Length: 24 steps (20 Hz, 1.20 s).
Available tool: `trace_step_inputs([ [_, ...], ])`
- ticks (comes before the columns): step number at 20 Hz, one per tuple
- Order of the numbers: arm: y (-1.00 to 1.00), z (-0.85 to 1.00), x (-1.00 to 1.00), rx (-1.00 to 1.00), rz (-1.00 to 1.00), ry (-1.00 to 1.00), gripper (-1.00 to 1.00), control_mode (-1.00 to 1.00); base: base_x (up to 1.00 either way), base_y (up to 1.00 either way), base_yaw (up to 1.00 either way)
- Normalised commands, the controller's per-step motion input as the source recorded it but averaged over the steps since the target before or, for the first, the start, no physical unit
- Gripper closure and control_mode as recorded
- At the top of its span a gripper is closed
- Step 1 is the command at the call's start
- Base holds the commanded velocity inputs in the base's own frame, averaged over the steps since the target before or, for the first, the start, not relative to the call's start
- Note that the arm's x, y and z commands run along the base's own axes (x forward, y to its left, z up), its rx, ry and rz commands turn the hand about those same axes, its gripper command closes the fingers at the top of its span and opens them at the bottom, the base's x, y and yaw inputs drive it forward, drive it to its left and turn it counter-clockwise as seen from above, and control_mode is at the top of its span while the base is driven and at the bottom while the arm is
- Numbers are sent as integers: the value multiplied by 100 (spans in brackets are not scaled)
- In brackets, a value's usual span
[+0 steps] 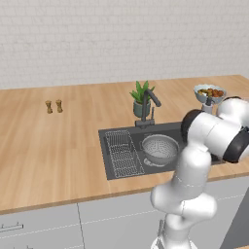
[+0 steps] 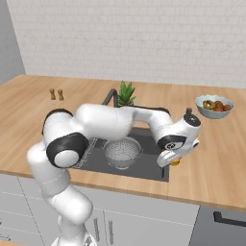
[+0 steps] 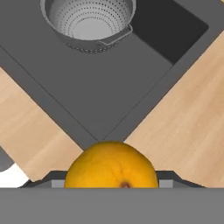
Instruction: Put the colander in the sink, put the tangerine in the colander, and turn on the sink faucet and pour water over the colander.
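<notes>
My gripper (image 3: 112, 183) is shut on the tangerine (image 3: 111, 165), a bright orange fruit that sits between the two fingertips. In the right base view the gripper (image 2: 171, 160) hangs over the counter at the sink's front right corner, with the tangerine (image 2: 176, 163) showing just under the hand. The colander (image 1: 159, 148) (image 2: 122, 151) (image 3: 87, 22) stands upright inside the dark grey sink (image 1: 168, 130) (image 2: 144, 166) (image 3: 109, 87) and has nothing in it. The sink faucet (image 1: 148, 104) (image 2: 111, 97) rises behind the basin. No water shows at its spout.
A wire rack (image 1: 121, 153) fills the sink's left part. A green potted plant (image 1: 141, 97) (image 2: 126, 92) stands beside the faucet. A glossy bowl of fruit (image 1: 209, 92) (image 2: 215, 105) sits at the back right, and two small shakers (image 1: 53, 106) (image 2: 56, 94) at the back left.
</notes>
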Motion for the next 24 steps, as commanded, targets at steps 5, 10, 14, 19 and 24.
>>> trace_step_inputs([
  [5, 88, 29, 32, -2, -8, 1, 100, -100, 0, 0, 0],
  [10, 73, 20, 23, -1, -1, 2, 100, -100, 0, 0, 0],
  [14, 62, 1, 24, 0, 0, 0, 100, -100, 0, 0, 0],
  [19, 24, 0, 21, 6, 0, 3, 100, -100, 0, 0, 0],
  [24, 15, 0, 14, 13, 0, 5, 100, -100, 0, 0, 0],
])
